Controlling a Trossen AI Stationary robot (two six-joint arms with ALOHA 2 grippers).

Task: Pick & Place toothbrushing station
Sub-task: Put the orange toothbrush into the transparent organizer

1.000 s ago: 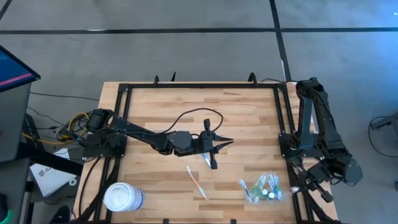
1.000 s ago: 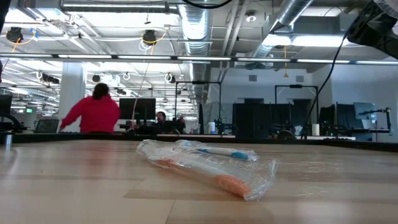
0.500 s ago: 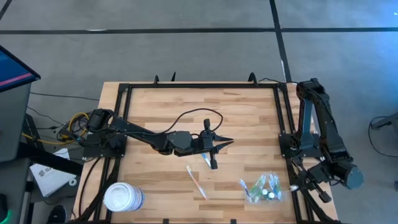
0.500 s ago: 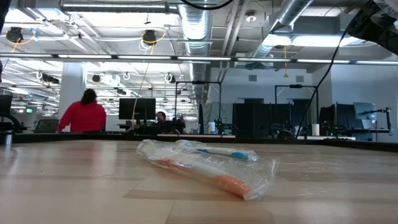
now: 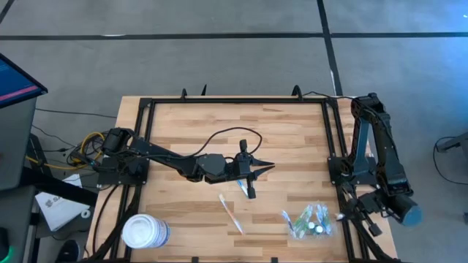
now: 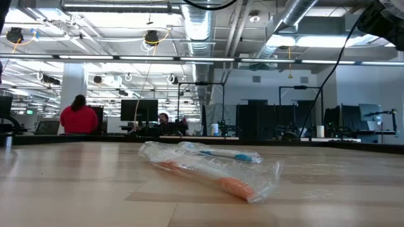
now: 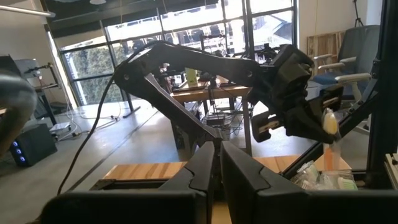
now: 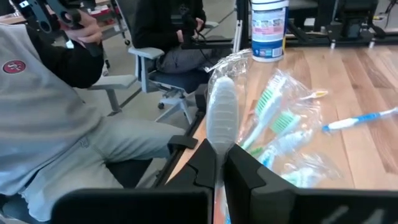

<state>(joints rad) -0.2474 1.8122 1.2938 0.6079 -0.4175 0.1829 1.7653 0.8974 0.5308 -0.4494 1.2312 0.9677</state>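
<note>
1. The toothbrushing station (image 5: 308,221), a small loose group of green and blue brushes in see-through plastic wrappers, lies at the near right corner of the pale wooden worktop (image 5: 190,131). It sits just beside my right pincer (image 5: 349,217), toward the worktop's middle.
2. Its long axis seems to run roughly across the worktop, left to right, though the crumpled plastic blurs the outline.
3. My right arm is plainly the nearer. The left pincer (image 5: 248,175) waits mid-worktop, well apart, its fingers pressed together on nothing I can see.
4. The right pincer is clamped narrow on a pale film-wrapped stick (image 8: 222,112) standing up from its fingers. I cannot tell whether that stick belongs to the station.
</note>
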